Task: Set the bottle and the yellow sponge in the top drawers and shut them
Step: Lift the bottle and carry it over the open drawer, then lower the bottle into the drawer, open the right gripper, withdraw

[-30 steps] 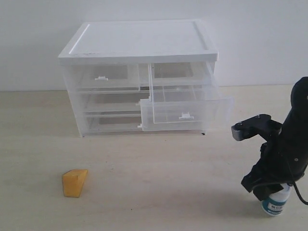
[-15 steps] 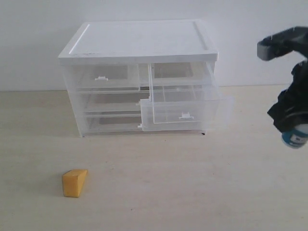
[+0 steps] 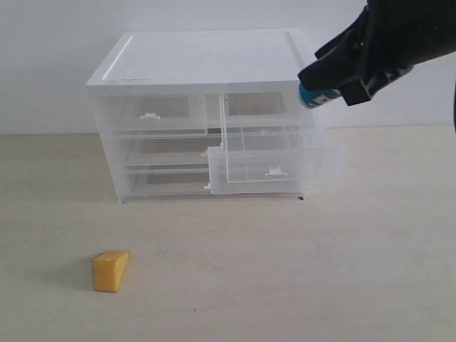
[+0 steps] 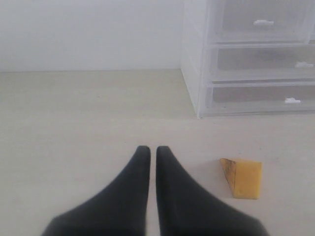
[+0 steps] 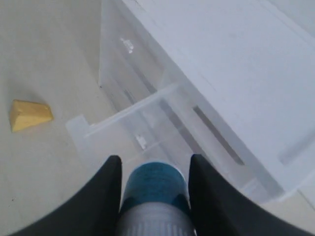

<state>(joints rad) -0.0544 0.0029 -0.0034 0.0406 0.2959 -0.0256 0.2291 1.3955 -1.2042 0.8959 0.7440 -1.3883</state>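
Ideally the right gripper point(image 5: 155, 160), clamped on the squat teal-blue bottle point(image 5: 155, 186), centres over the pulled-out clear plastic drawer point(image 3: 274, 158) before releasing, while the left gripper point(image 4: 148, 152) sits shut.

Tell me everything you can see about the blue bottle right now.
The bottle is small and teal-blue, plastic by its look, with a pale ribbed cap nearest the wrist. The right gripper clamps it between both fingers, tilted, base outward. It hangs in the air near the pulled-out top drawer, touching nothing else.
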